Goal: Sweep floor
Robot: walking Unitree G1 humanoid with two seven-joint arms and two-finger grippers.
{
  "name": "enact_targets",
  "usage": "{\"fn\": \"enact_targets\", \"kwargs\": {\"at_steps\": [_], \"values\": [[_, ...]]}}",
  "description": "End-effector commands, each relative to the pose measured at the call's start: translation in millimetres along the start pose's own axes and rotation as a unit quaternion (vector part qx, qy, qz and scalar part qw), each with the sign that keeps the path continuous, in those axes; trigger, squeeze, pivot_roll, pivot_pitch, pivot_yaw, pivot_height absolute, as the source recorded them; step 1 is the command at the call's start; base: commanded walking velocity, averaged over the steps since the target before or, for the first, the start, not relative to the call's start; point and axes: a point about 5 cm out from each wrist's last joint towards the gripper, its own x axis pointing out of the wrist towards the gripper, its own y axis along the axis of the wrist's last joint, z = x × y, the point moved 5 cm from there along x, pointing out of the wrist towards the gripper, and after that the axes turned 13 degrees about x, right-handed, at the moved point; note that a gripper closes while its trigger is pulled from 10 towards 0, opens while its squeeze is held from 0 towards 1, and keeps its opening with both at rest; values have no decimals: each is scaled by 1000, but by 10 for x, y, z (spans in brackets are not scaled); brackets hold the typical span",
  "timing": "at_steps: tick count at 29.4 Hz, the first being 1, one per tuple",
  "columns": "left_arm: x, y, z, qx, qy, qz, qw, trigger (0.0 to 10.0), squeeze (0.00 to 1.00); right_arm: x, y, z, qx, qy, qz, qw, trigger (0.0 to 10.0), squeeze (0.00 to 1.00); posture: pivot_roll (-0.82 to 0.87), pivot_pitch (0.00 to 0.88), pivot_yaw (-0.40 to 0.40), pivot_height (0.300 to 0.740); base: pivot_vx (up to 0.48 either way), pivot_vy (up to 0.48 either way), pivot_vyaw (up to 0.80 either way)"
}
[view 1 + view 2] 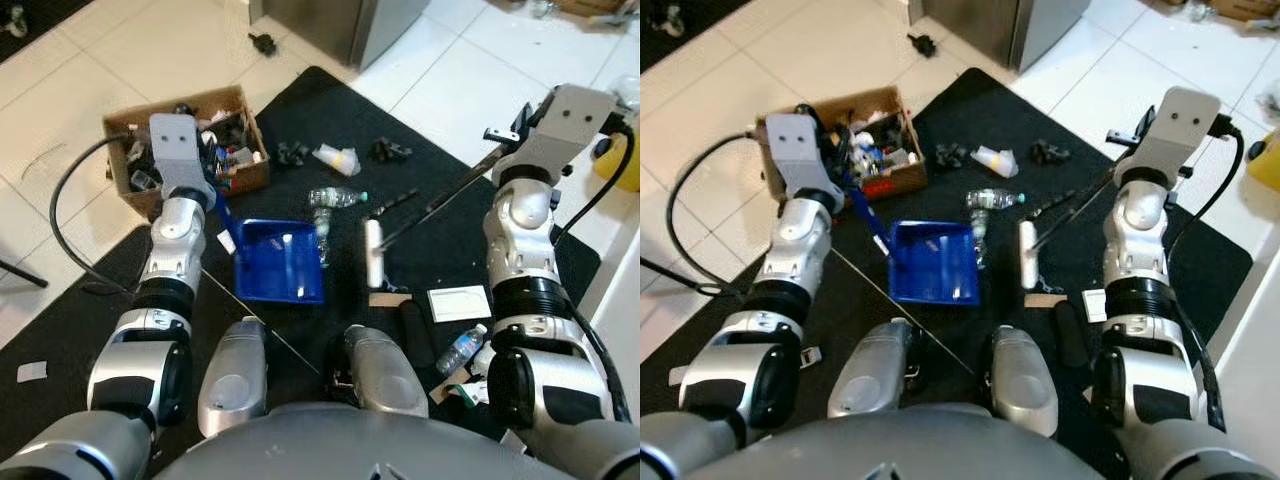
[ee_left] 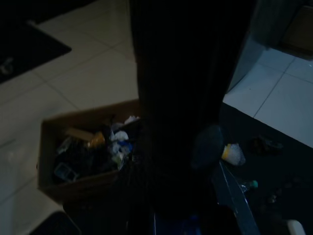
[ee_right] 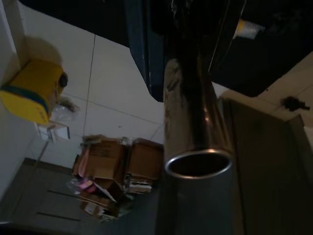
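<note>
A blue dustpan (image 1: 280, 262) lies on the black mat (image 1: 330, 105) in front of me. Its blue handle (image 1: 222, 212) runs up to my left gripper (image 1: 213, 188), which is shut on it beside the cardboard box. My right gripper (image 1: 503, 143) is shut on the thin dark handle (image 1: 450, 190) of a broom. Its white brush head (image 1: 374, 252) rests on the mat just right of the dustpan. In the right wrist view a metal tube (image 3: 198, 147) runs along the fingers. A clear plastic bottle (image 1: 335, 198) lies at the dustpan's far corner.
A cardboard box (image 1: 250, 178) full of junk stands at the mat's left edge. A white and yellow wrapper (image 1: 337, 157), small black items (image 1: 292, 153), a white card (image 1: 458, 302) and another bottle (image 1: 462, 348) lie on the mat. A grey cabinet (image 1: 360, 25) stands behind, and a yellow object (image 1: 625, 160) sits at the right.
</note>
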Motion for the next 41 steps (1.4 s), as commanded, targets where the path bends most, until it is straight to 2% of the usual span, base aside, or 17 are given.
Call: {"fn": "enact_targets", "kwargs": {"at_steps": [1, 13, 17, 20, 21, 23, 30, 36, 41], "values": [[-4, 63, -85, 2, 14, 17, 1000, 10000, 0, 22, 73, -22, 14, 0, 18, 1000, 10000, 0, 88, 13, -15, 740, 0, 0, 0], [-64, 114, -219, 24, 16, 34, 999, 10000, 0, 42, 114, -73, -7, 8, 33, 999, 10000, 0, 98, 15, -17, 740, 0, 0, 0], [-83, 119, -322, 32, 31, 38, 998, 10000, 0, 60, 102, -112, -3, 10, 32, 999, 10000, 0, 111, 26, -18, 740, 0, 0, 0], [-71, 119, -469, 35, 47, 35, 998, 10000, 0, 105, 107, -144, -7, 7, 32, 999, 10000, 0, 130, 54, -25, 740, 0, 0, 0], [-71, 119, -469, 35, 47, 35, 998, 10000, 0, 105, 107, -144, -7, 7, 32, 999, 10000, 0, 130, 54, -25, 740, 0, 0, 0], [-11, 106, -546, 28, 45, 25, 998, 10000, 0, 156, 122, -130, -18, -1, 33, 999, 10000, 0, 139, 88, -32, 740, 0, 0, 0], [100, 170, -636, 32, 42, 16, 998, 10000, 0, 215, 134, -109, -31, -8, 34, 999, 10000, 0, 149, 149, -28, 740, 0, 0, 0], [182, 291, -747, 47, 50, 22, 997, 10000, 0, 271, 226, -209, -11, -2, 55, 998, 10000, 0, 145, 219, -14, 740, 0, 0, 0], [210, 377, -767, 57, 50, 39, 996, 10000, 0, 293, 254, -202, -2, -6, 62, 998, 10000, 0, 151, 245, -10, 740, 0, 0, 0]]}}
